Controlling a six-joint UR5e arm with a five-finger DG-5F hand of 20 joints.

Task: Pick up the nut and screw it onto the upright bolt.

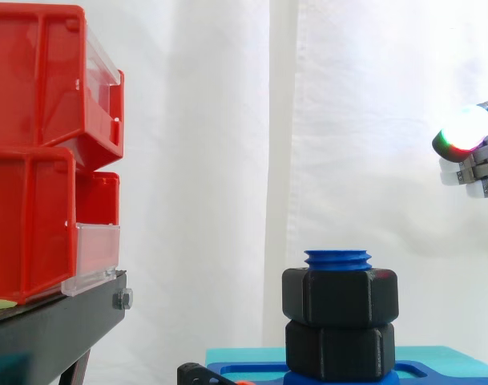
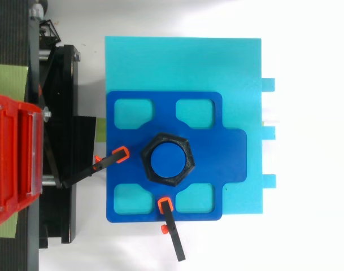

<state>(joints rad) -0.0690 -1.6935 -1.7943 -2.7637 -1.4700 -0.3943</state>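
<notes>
A blue upright bolt [image 1: 337, 258] stands on a blue base plate [image 2: 228, 152]. Two black hex nuts sit on it, stacked: the upper nut [image 1: 340, 295] just under the bolt's threaded top, the lower nut [image 1: 340, 349] against the base. From above, the upper nut [image 2: 145, 160] rings the bolt's round top [image 2: 166, 160]. My hand [image 1: 472, 152] is at the right edge of the side view, well above and to the right of the bolt, apart from it. Its glowing fingertips [image 1: 465, 128] point left, the fingers look straight, and nothing is between them.
The base plate lies on a cyan board [image 2: 183, 62], held by two black clamps with orange tips [image 2: 118, 155] [image 2: 167, 206]. Red bins [image 1: 43, 152] are stacked on a black stand [image 1: 59, 329] at the left. A white curtain hangs behind.
</notes>
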